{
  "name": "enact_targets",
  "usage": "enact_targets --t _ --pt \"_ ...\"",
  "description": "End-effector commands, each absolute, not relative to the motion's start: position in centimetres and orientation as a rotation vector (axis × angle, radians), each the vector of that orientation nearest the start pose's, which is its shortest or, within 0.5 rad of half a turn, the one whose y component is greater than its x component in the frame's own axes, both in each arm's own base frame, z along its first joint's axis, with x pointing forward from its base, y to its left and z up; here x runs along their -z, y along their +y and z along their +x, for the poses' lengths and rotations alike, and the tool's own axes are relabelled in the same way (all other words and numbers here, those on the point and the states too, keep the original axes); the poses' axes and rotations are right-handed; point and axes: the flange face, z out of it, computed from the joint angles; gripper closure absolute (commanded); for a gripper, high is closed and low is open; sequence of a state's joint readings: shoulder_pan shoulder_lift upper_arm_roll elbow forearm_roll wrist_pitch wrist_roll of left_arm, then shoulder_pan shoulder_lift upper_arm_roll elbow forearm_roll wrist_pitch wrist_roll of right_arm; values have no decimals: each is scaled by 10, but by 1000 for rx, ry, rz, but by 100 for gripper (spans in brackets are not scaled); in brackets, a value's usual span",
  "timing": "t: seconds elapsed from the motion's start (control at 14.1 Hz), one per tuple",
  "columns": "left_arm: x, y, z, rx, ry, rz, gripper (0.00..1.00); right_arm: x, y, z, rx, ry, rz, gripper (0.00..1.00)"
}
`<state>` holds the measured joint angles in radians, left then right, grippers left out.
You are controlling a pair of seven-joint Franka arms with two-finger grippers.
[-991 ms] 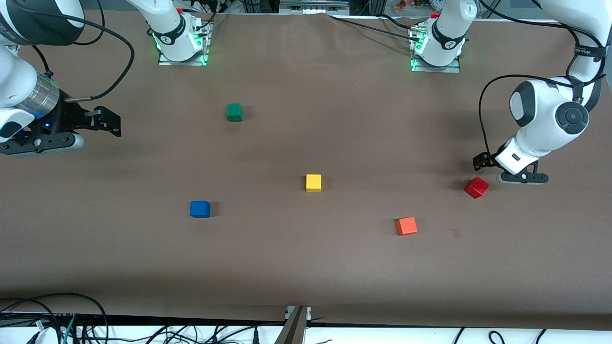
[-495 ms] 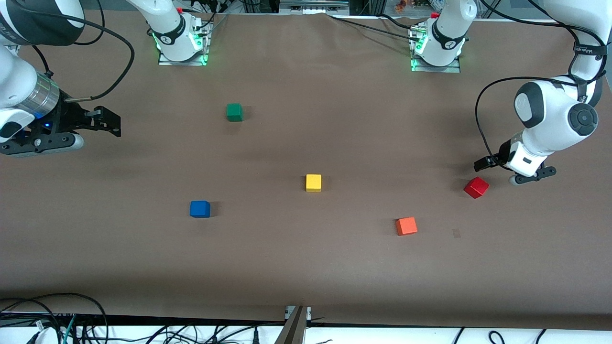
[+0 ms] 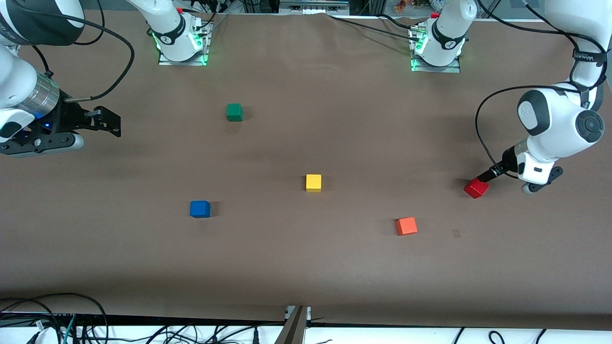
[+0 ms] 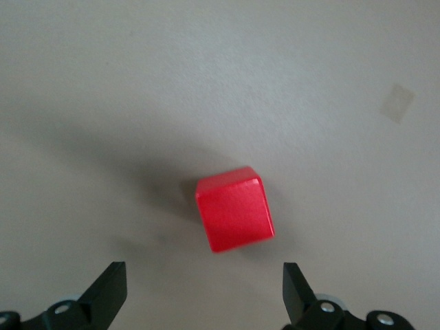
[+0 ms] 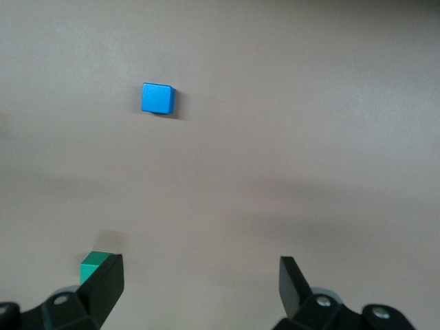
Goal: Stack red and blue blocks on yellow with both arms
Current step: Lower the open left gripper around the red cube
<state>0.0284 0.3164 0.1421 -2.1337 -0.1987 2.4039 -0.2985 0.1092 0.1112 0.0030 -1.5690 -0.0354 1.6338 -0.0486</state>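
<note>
The deep red cube (image 3: pixel 476 187) sits on the brown table toward the left arm's end. My left gripper (image 3: pixel 488 174) hovers just over it, open and empty. In the left wrist view the red cube (image 4: pixel 234 210) lies just ahead of the gap of the gripper (image 4: pixel 204 292), not between the fingers. The yellow cube (image 3: pixel 313 182) sits mid-table. The blue cube (image 3: pixel 200 209) lies toward the right arm's end and also shows in the right wrist view (image 5: pixel 157 98). My right gripper (image 3: pixel 109 122) waits open and empty over the table's right-arm end, as the right wrist view (image 5: pixel 199 282) shows.
An orange-red cube (image 3: pixel 406 226) lies nearer the front camera than the red cube. A green cube (image 3: pixel 234 112) sits nearer the arm bases and peeks past a finger in the right wrist view (image 5: pixel 93 267). Cables lie along the table's front edge (image 3: pixel 296 313).
The left arm's wrist has turned and its fingers still hover over the red cube. The right arm and all cubes have not moved.
</note>
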Motion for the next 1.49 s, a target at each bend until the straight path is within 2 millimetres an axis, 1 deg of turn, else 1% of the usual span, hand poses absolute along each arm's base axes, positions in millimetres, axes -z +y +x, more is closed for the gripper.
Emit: enact_targets --t 0.0,0.14,0.28,0.35,0.5,0.64,0.78,0.85,0.99,1.06,1.13,1.2,1.34,1.42 --pt "-235 104 581 -39 -1060 -3060 0 -569 62 586 -64 -264 -3172 0" --pt "-228 112 584 13 -1127 -3045 0 -569 62 586 -64 -264 -3171 0" --pt "-229 112 585 24 -1225 -3027 0 -568 61 587 -64 -261 -3169 0" --pt "-232 110 586 28 -1286 -3005 0 -568 61 587 -64 -261 -3169 0" --pt "-238 97 591 35 -1371 -2972 0 -567 61 587 -66 -261 -3168 0" --pt "-244 84 594 42 -1397 -2968 0 -567 63 587 -67 -257 -3150 0" --pt "-245 78 595 44 -1349 -2977 0 -569 63 587 -62 -257 -3150 0" --pt "-244 79 594 51 -1247 -2978 0 -569 63 587 -62 -257 -3150 0" --pt "-240 69 591 47 -967 -2956 0 -569 63 587 -62 -257 -3150 0" --pt "-240 63 589 37 -870 -2943 0 -567 63 587 -67 -257 -3150 0" --pt "-242 63 588 30 -836 -2933 0 -569 63 587 -62 -256 -3148 0" --pt "-244 63 588 33 -847 -2930 0 -569 64 587 -62 -255 -3142 0" --pt "-243 62 589 41 -939 -2902 0 -567 64 587 -67 -254 -3139 0" --pt "-242 52 590 39 -968 -2894 0 -566 64 587 -70 -254 -3138 0"
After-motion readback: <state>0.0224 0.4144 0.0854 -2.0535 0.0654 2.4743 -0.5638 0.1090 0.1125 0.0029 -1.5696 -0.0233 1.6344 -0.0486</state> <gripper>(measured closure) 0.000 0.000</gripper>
